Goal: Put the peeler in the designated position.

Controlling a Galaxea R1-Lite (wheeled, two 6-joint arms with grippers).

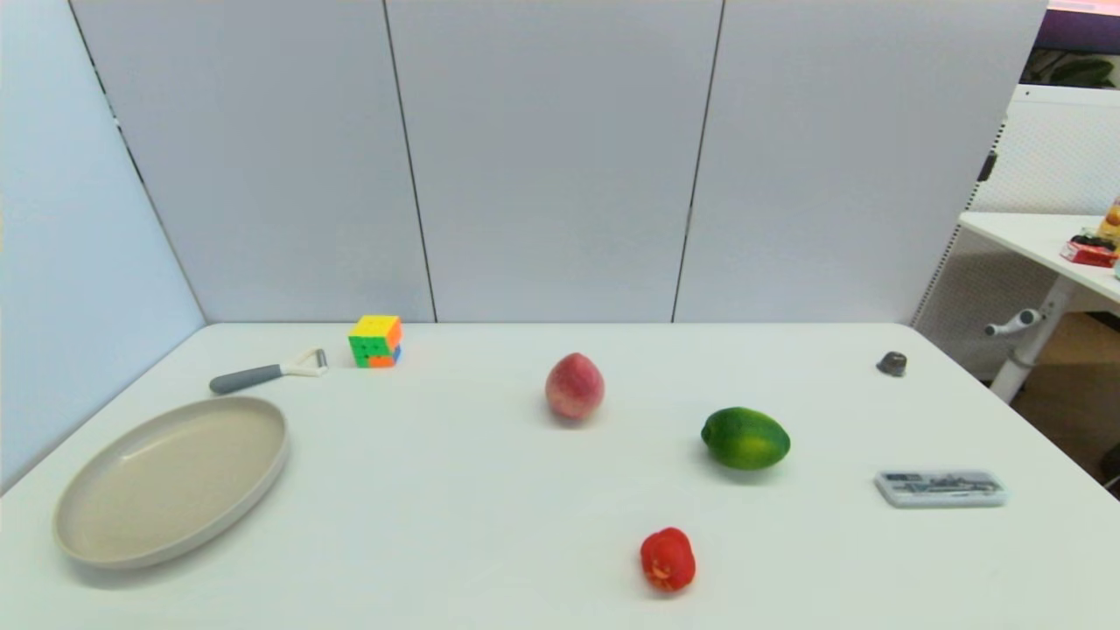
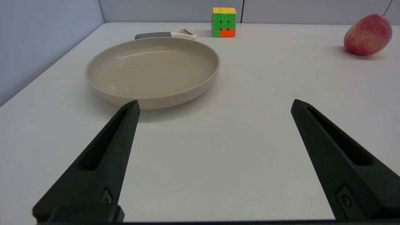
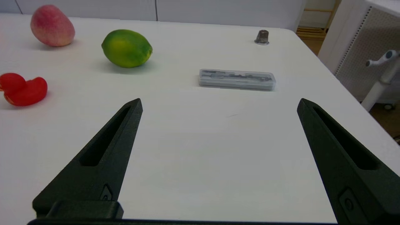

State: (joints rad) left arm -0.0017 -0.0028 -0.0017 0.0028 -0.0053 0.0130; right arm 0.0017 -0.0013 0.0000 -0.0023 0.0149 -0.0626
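Observation:
The peeler (image 1: 267,372) lies flat at the far left of the table, grey handle to the left, white forked head beside the cube; the left wrist view shows the peeler (image 2: 165,34) beyond the plate. The designated position has no marking that I can make out on the white tabletop. My left gripper (image 2: 215,103) is open and empty, low over the near left of the table, short of the plate. My right gripper (image 3: 219,101) is open and empty over the near right of the table. Neither arm shows in the head view.
A round beige plate (image 1: 79,534) sits near left. A colourful cube (image 1: 375,340) stands next to the peeler head. A peach (image 1: 574,387), green lime (image 1: 745,437), red toy duck, clear plastic case (image 1: 941,488) and small dark knob (image 1: 892,363) are spread across the table.

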